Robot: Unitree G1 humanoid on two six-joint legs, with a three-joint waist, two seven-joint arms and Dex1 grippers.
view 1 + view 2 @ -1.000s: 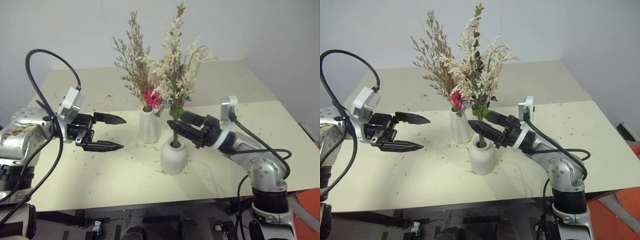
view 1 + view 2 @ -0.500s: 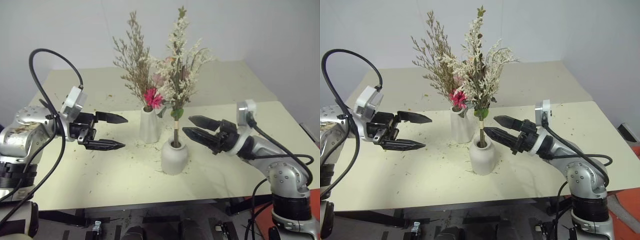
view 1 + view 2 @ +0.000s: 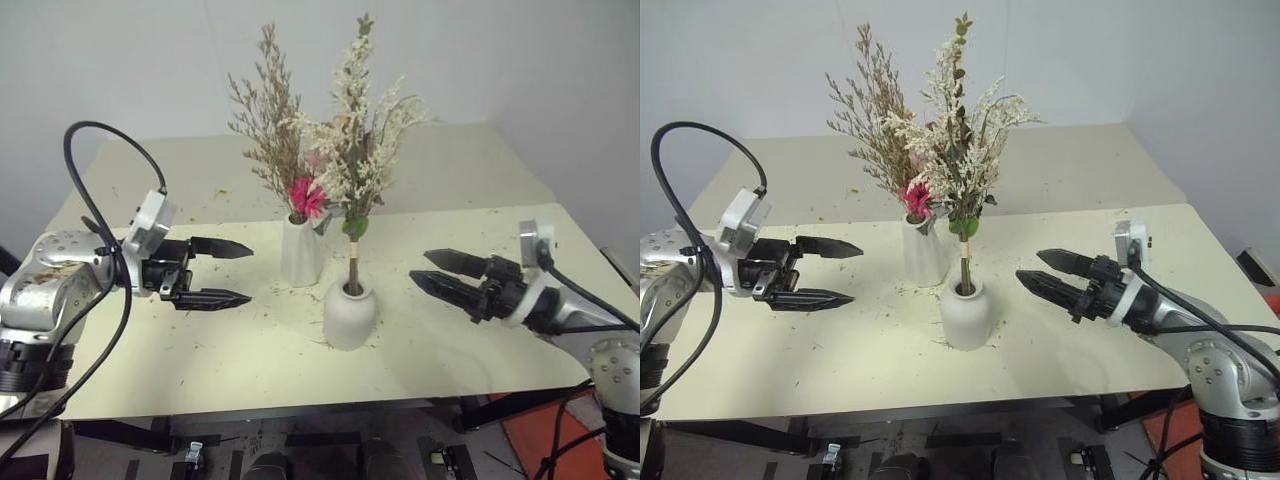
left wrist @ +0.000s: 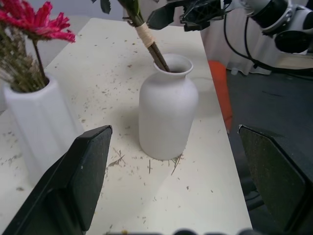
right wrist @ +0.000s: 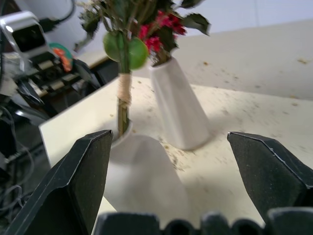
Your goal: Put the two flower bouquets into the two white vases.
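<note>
— What changed since a second ago?

— My right gripper [image 3: 433,271] has drawn back from the cream-white bouquet [image 3: 358,140]; it was at the stem, and now hangs well to the right of the squat vase [image 3: 349,312], jaws wide and empty. My left gripper [image 3: 228,273] is about where it was, wide open and empty, left of both vases.

— Any writing?

— None I can read.

— And the flowers?

— The cream-white bouquet stands in the squat vase. The tan grass bouquet [image 3: 272,125] with its pink daisy stands in the tall vase [image 3: 299,252] just behind, on the desk [image 3: 200,340].
</note>
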